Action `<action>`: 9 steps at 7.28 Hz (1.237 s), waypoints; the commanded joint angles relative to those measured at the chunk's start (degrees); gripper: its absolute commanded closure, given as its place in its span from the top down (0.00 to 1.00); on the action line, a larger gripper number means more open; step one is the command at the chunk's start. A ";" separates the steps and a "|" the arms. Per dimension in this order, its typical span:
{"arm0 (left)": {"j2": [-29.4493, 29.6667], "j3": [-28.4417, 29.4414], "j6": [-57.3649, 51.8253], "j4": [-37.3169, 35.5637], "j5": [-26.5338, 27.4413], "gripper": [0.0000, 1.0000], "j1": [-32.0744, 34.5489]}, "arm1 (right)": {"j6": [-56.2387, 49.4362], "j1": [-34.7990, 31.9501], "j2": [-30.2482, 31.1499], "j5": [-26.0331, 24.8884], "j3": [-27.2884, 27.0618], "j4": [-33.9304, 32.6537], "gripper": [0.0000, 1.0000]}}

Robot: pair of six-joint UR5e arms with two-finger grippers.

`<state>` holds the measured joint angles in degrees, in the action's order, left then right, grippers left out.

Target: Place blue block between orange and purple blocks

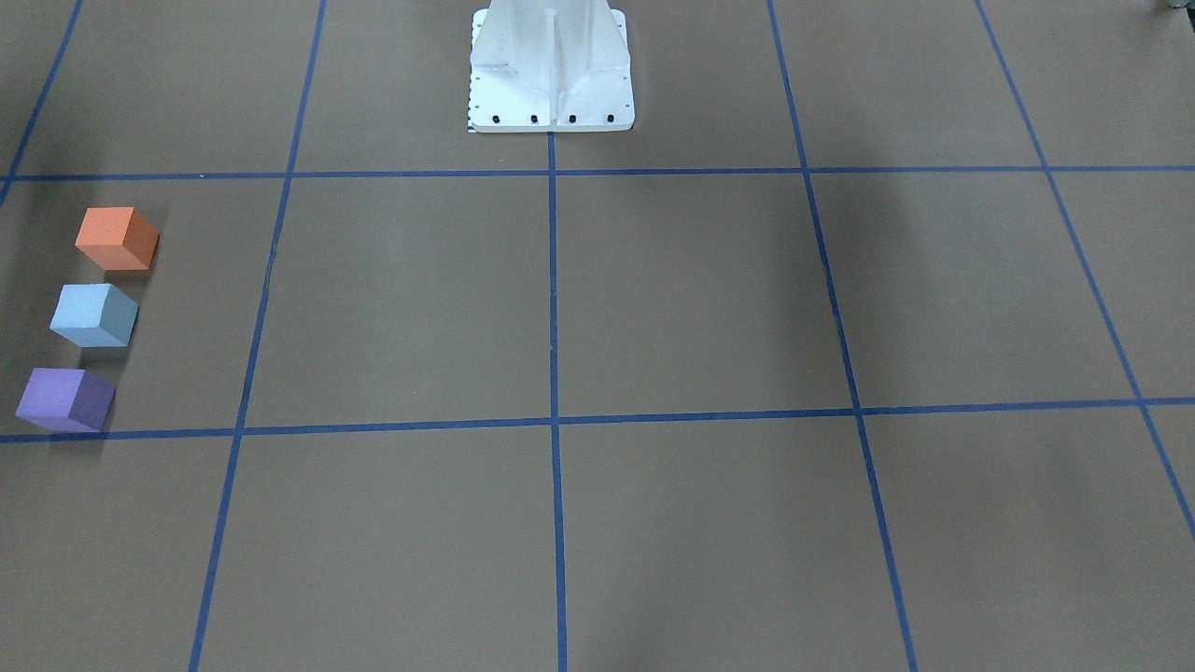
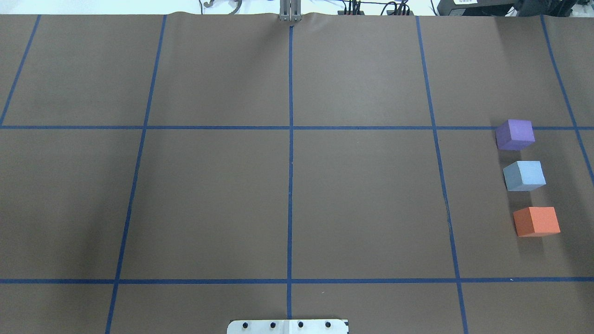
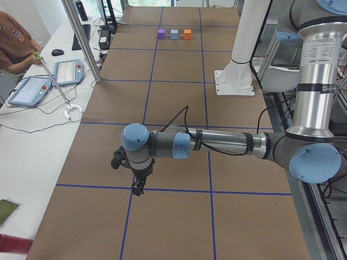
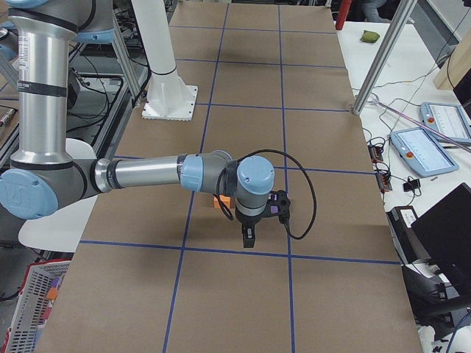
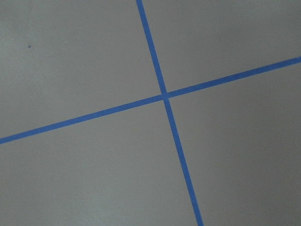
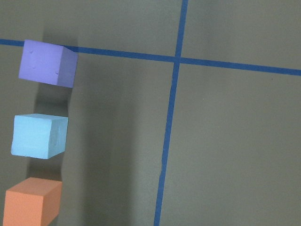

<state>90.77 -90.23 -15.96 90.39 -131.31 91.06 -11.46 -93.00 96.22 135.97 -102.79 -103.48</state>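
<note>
Reading the row first, we find the blue block (image 2: 524, 175) resting in the gap between the orange block (image 2: 537, 221) and the purple block (image 2: 514, 134). It touches neither, and the three stand in one line on the robot's right side of the table, so we judge the placement done. The right gripper (image 4: 249, 238) hangs pointing down just beside the row and clear of all three, which leaves the line undisturbed. The left gripper (image 3: 137, 188) hangs over a crossing of tape well apart from the blocks, sensibly out of the way. How far either pair of fingers is spread we cannot tell, since only the side views show them. Neither carries a block, as all three sit on the paper. That paper (image 2: 209, 199) is brown and matte, ruled into squares by blue tape (image 2: 291, 139), with the purple block at one line. The white base (image 1: 551, 84) stands at the robot's edge. Beyond the table, a person (image 3: 13, 46) sits at a white bench with tablets (image 3: 32, 89) and cables.
</note>
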 commanded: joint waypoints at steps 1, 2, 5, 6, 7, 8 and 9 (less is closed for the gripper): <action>-0.51 3.57 2.23 5.23 0.09 1.00 -0.01 | 0.30 0.01 -0.42 0.00 2.77 1.95 1.00; -0.59 2.35 5.04 4.98 0.09 1.00 -0.01 | 0.39 0.01 -0.51 -0.09 2.77 1.96 1.00; -0.51 0.76 6.73 4.62 0.26 1.00 -0.10 | 1.79 0.10 -0.60 -0.18 2.51 2.05 1.00; -0.51 0.67 8.21 4.62 0.26 1.00 -0.10 | 1.79 0.01 -0.60 -0.18 2.42 2.05 1.00; -0.68 0.32 9.01 4.62 0.26 1.00 -0.10 | 1.79 0.10 -0.60 -0.18 2.42 2.05 1.00; -0.77 0.23 9.02 4.62 0.26 1.00 -0.10 | 1.79 0.01 -0.60 -0.18 2.51 2.05 1.00; -0.77 0.23 9.02 4.62 0.26 1.00 -0.10 | 1.71 0.10 -0.42 -0.18 2.68 2.05 1.00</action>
<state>90.06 -89.90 -7.12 95.01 -131.04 90.97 -9.69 -92.94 95.66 135.79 -100.28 -101.43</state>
